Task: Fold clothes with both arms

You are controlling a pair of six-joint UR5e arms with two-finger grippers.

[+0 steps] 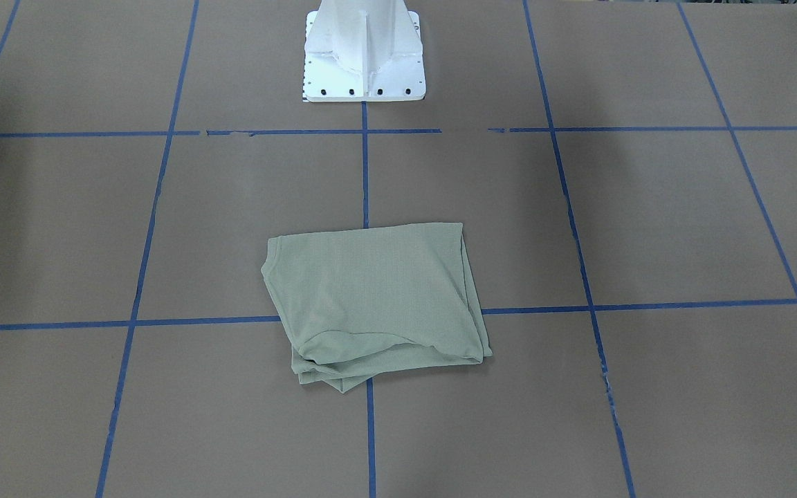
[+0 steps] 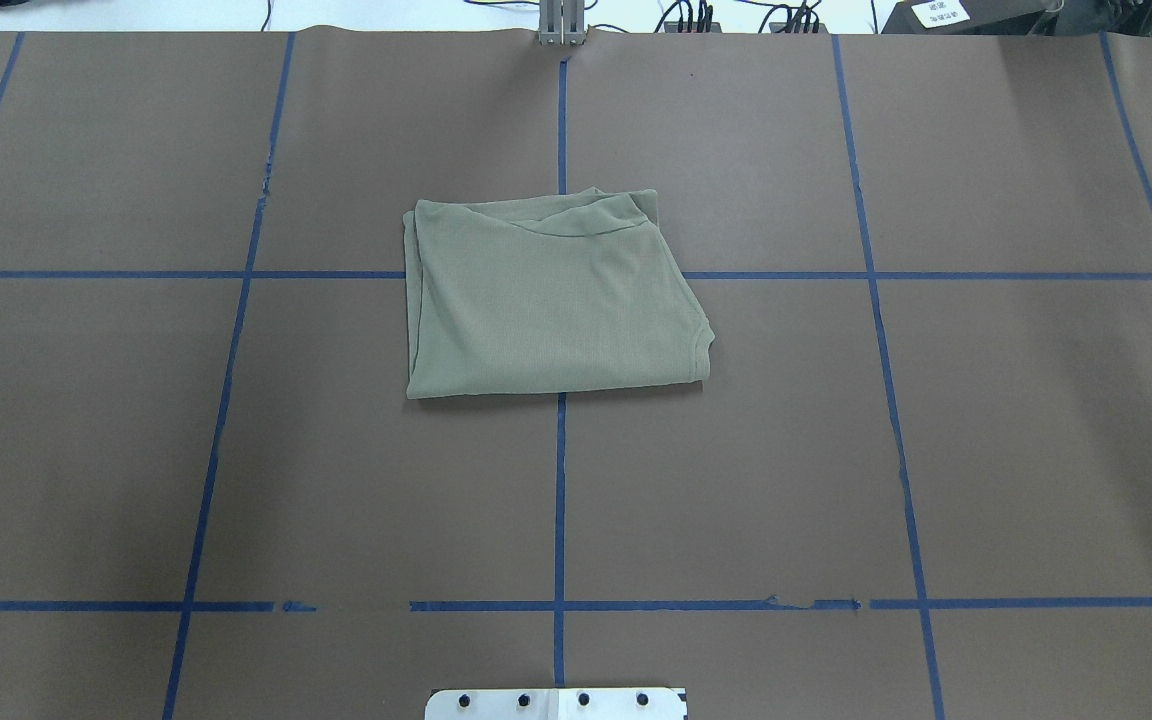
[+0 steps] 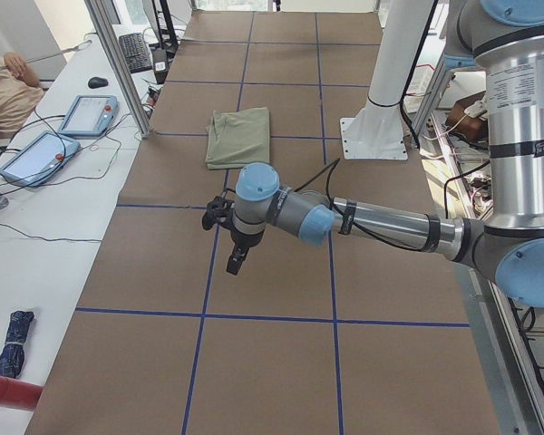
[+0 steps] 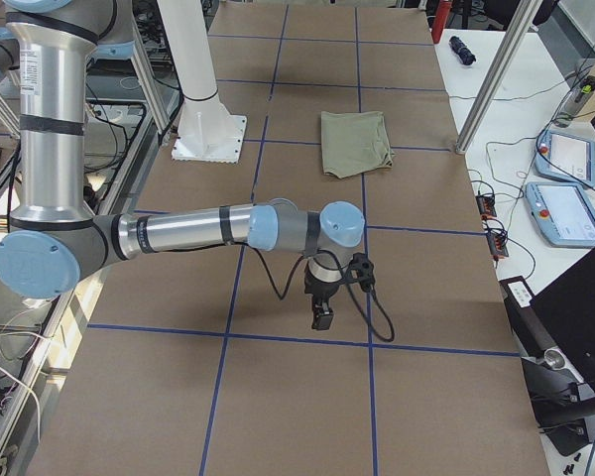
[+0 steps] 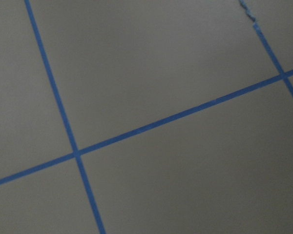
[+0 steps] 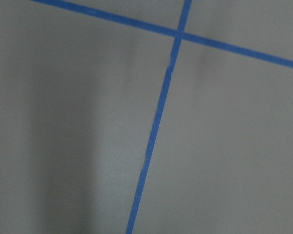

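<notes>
Sage-green knit shirt (image 2: 551, 300) lies folded into a compact rectangle mid-table, nearer the far edge. Black left gripper (image 3: 236, 263) and black right gripper (image 4: 322, 315) hang over the bare brown paper-covered table (image 2: 986, 450) toward opposite ends, well clear. Fold likely done. Cannot tell either's jaw state.

Brown paper-covered table (image 2: 1036, 450), blue tape grid (image 2: 559, 500); white side desk (image 3: 72, 263), aluminium posts (image 3: 120, 63) at edge
</notes>
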